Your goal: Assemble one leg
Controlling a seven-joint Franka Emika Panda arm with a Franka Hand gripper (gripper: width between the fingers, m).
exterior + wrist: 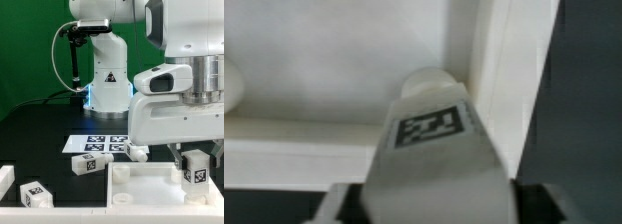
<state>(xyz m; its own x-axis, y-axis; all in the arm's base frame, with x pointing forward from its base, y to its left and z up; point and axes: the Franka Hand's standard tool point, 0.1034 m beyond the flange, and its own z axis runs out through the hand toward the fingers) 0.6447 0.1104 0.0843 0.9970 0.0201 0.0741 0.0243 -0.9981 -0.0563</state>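
My gripper (196, 160) is closing on a leg (197, 170), a small white block with a black-and-white tag, which stands upright at the right part of the large white tray piece (150, 178). In the wrist view the leg (429, 130) fills the middle between the jaws of the gripper (438, 205). Its far end points at the tray's inner corner, beside the raised rim (491, 60). I cannot tell whether the leg touches the tray. Only the dark edges of the fingers (541, 200) show.
The marker board (100, 143) lies behind the tray. Loose legs lie at the exterior view's left (35, 194), at the left edge (5, 180), before the board (88, 165) and beside it (138, 152). The arm's base (108, 75) stands at the back.
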